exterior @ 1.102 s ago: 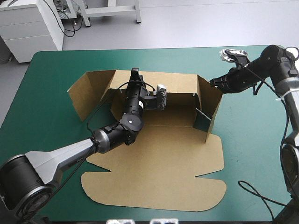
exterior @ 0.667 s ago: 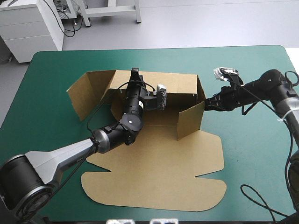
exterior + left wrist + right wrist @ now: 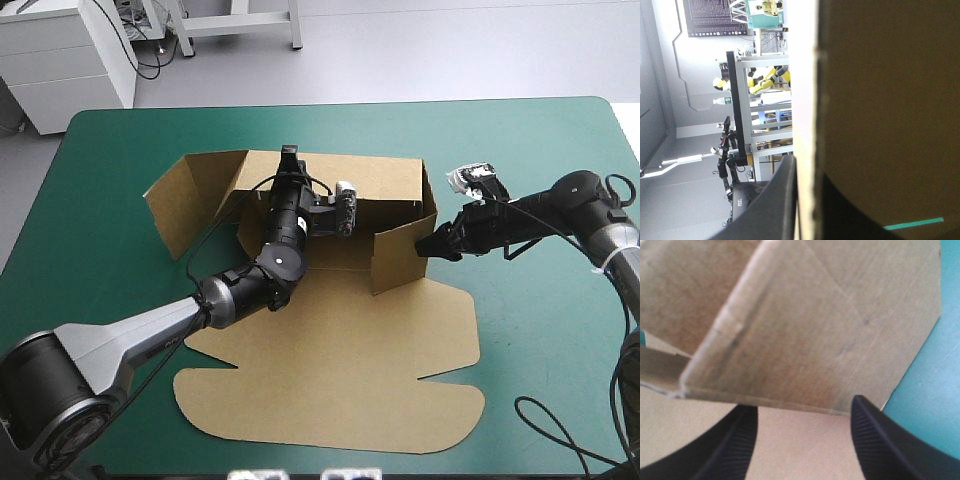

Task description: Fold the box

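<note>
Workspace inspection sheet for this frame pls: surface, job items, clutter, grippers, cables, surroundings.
surface: teal-green table, cover lying flat.
job's things: brown box, front part flat, back wall raised, right wall angled inward, left flap leaning outward.
clutter: nothing seen.
grippers: left gripper shut on the back wall's top edge; right gripper open, at the right wall's outer face.
cables: black ones along both arms, looped on the table at the lower right.
surroundings: white drawer cabinet and metal stand on the grey floor beyond the table.

We note the box (image 3: pixel 330 370) of matt brown board, the smooth teal-green cover (image 3: pixel 120 160), and finely ribbed black fingers (image 3: pixel 880 445)
</note>
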{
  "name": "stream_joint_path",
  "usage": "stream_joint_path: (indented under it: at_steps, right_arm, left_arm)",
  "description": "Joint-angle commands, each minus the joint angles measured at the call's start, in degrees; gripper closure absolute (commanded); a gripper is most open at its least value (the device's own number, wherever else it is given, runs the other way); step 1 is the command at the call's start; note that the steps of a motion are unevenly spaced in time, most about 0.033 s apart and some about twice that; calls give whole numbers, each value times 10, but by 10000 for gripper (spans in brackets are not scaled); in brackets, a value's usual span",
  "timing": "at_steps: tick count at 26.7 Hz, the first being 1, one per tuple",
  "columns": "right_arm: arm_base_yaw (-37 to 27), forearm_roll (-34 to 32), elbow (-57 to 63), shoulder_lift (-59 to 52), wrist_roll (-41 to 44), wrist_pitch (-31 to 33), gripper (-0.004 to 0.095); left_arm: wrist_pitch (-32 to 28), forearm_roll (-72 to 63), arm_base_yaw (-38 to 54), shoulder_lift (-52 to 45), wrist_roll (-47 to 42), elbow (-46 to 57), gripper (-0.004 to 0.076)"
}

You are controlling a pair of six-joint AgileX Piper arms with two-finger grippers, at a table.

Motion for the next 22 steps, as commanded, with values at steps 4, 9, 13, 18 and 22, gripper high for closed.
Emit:
stream_joint_path:
  at_steps: [4, 9, 13, 18, 22]
  right_arm:
    - [-1, 5, -12, -27, 19, -33, 210]
    - [34, 16, 16, -32, 19, -100, 213]
    - [108, 17, 61, -33, 20, -217, 213]
    - [152, 38, 69, -35, 32, -312, 213]
    - [164, 37, 70, -47, 45, -358, 224]
  left_arm:
    - [20, 53, 0, -21, -5, -13, 731]
    - [20, 53, 0, -21, -5, -13, 731]
    - [21, 53, 0, -21, -5, -13, 731]
    - [24, 53, 0, -21, -5, -13, 731]
    - [25, 53, 0, -21, -5, -13, 731]
